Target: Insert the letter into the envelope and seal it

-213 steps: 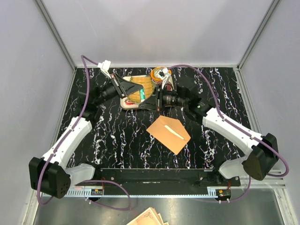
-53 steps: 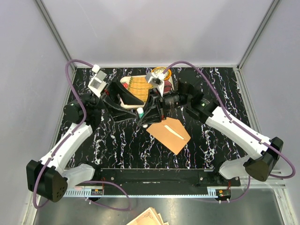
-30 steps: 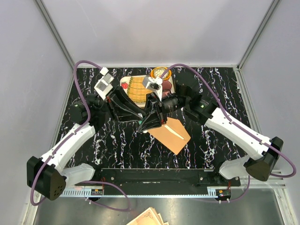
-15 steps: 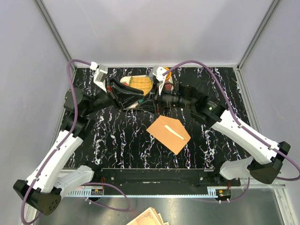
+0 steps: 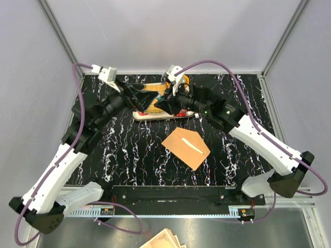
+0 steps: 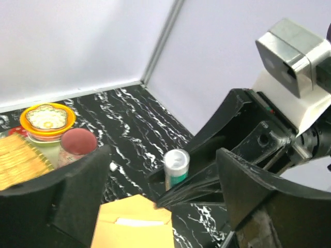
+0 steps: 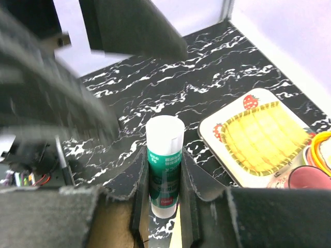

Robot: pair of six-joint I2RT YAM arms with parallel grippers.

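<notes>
left hand (image 5: pixel 140 96): spread wide, holding nothing, over the tray (image 5: pixel 142 114) at the far side
right hand (image 7: pixel 164 178): clamped on the one glue stick (image 7: pixel 165 155), just right of the left hand
envelope (image 5: pixel 186 148): one, flat on the desk (image 5: pixel 129 150), near-right of the tray, clear of both hands
letter: no loose sheet in sight, can't tell if it's inside
progress: my guess, gluing and sealing are left to do

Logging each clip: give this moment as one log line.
left pincer: open, near tray | right pincer: shut on glue stick | envelope: flat on table, clear of both pincers
</notes>
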